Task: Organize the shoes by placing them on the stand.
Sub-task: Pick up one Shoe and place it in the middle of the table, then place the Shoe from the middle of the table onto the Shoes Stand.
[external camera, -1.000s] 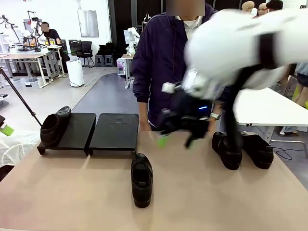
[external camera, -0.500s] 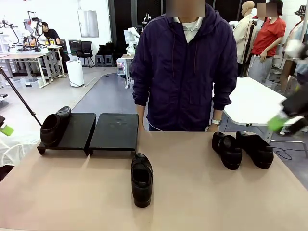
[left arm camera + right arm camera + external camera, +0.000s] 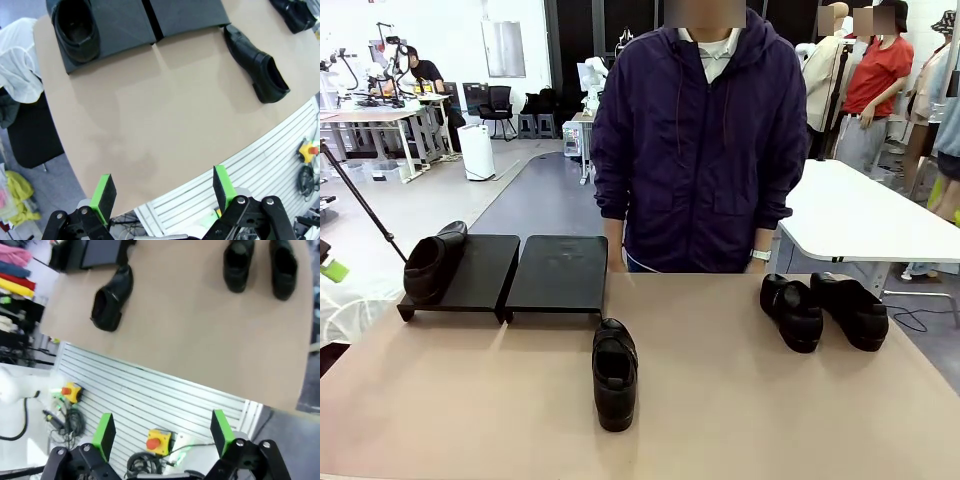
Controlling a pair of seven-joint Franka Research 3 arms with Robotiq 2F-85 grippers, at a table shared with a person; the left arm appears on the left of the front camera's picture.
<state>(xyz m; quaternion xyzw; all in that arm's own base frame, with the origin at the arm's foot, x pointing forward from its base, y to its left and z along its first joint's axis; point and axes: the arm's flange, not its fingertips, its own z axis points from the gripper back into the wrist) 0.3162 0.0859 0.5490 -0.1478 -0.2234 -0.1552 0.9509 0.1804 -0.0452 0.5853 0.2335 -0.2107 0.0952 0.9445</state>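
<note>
High over the table (image 3: 740,400), left gripper (image 3: 164,187) and right gripper (image 3: 163,432) hang wide and empty, seemingly poised to choose. One shoe (image 3: 428,265) sits on the stand (image 3: 560,275), a lone shoe (image 3: 614,373) lies mid-table, and a shoe pair (image 3: 825,310) waits far right.

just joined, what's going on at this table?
Shoe sorting, early stage. One shoe sits on the stand's left platform. The middle shoe and the right-hand pair lie on the table. The left gripper and right gripper hang above the near edge, jaws open, holding nothing. A person stands at the far side, hands off the shoes.
</note>
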